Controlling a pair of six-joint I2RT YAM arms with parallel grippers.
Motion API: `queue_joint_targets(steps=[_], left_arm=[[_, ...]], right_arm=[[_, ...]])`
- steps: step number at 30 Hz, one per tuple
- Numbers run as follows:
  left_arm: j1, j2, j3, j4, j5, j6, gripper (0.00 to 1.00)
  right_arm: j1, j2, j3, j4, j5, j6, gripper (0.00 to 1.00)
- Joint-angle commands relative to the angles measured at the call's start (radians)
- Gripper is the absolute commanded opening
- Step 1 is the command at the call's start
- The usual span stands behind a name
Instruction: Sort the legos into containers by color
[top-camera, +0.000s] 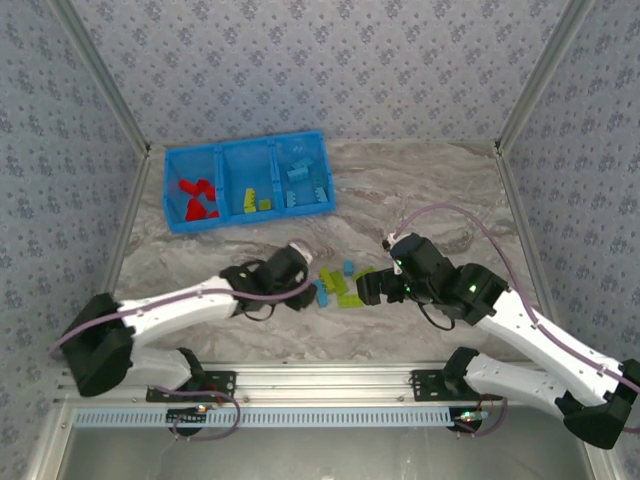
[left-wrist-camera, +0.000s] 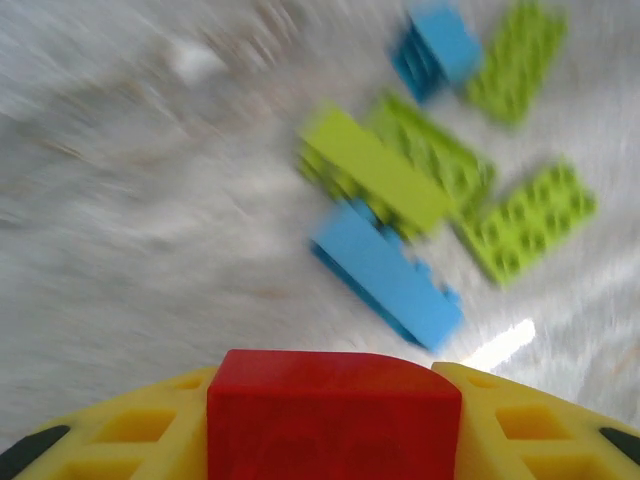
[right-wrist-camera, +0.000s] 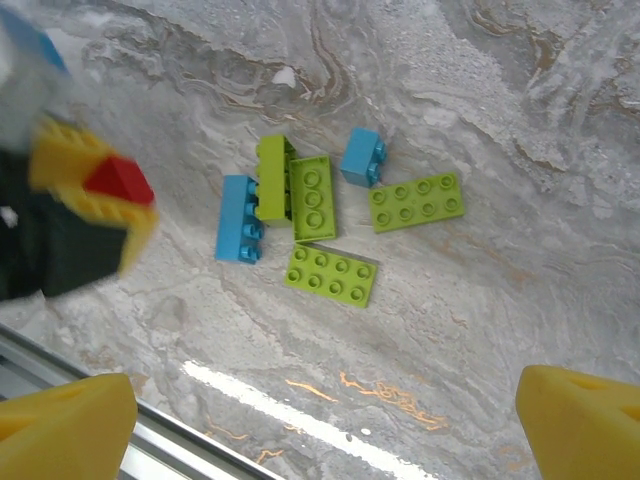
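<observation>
The left claw (left-wrist-camera: 335, 445) grips a red lego (left-wrist-camera: 335, 400) between its yellow fingers, over the marbled surface (top-camera: 420, 190). Just beside it lie six loose legos (right-wrist-camera: 310, 215), lime and light blue, clustered between the arms. The right claw (right-wrist-camera: 325, 430) hangs over them, jaws spread wide and empty. At the far left sits the blue bin (top-camera: 250, 221), with red bricks in its left compartment, lime in the middle and blue on the right.

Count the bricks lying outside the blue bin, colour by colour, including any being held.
Lime green bricks: 4
Light blue bricks: 2
Red brick, held between the left fingers: 1
Total: 7
</observation>
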Motion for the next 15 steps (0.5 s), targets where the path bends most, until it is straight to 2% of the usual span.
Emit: queue_joint_targets(steps=[1,4,7,10,15], left_arm=[[0.168,-0.092,0.035,0.008,-0.074,0.037,0.41],[0.370,-0.095,0.085,0.021,-0.103,0.091,0.39],[0.545,-0.032,0.158,0.046,-0.118,0.109,0.39],[0.678,0.069,0.233,0.096,-0.122,0.109,0.39],[0.805,0.255,0.358,0.154,-0.112,0.085,0.42]], right_arm=[[0.002,-0.018,0.029,0.053,-0.050,0.014,1.00],[0.010,-0.018,0.025,0.069,-0.046,0.021,1.00],[0.014,-0.019,0.012,0.080,-0.040,0.036,1.00],[0.021,-0.018,0.008,0.086,-0.037,0.044,1.00],[0.038,-0.020,0.024,0.063,-0.019,0.051,1.00]])
